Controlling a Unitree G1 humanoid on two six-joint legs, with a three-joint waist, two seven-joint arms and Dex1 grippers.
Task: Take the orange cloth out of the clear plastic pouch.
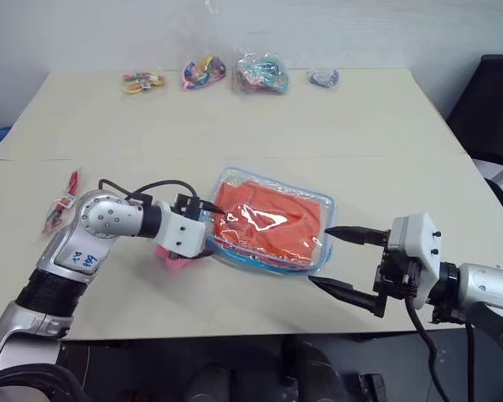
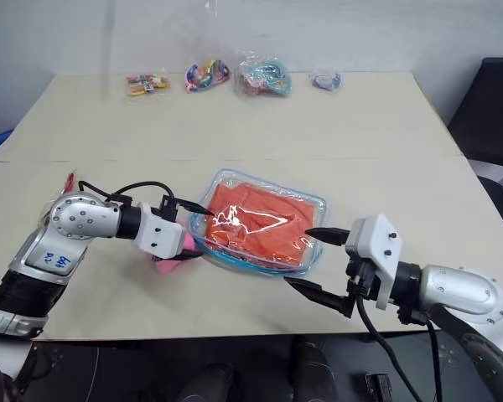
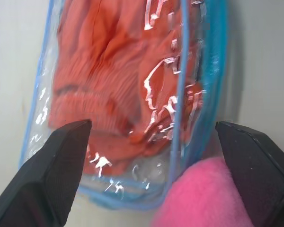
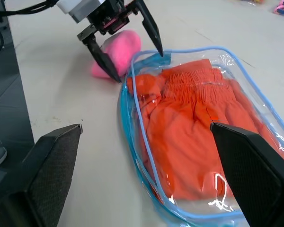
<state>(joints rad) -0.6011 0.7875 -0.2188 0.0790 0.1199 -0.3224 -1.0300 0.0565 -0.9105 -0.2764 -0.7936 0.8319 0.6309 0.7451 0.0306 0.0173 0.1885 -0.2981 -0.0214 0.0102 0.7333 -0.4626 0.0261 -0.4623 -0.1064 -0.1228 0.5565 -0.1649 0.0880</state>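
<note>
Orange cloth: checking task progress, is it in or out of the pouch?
In. The orange cloth lies wholly inside the clear plastic pouch, behind its film.

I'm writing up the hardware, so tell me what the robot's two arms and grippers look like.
Both arms are silver-grey metal with white wrist housings. Each gripper has two black pointed fingers: left gripper, right gripper. Black cables loop over the left arm, which bears a blue handwritten mark on a white label. A black cable hangs below the right arm.

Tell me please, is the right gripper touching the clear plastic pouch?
Apart: the open right gripper is held higher than the clear plastic pouch, not touching it.
</note>
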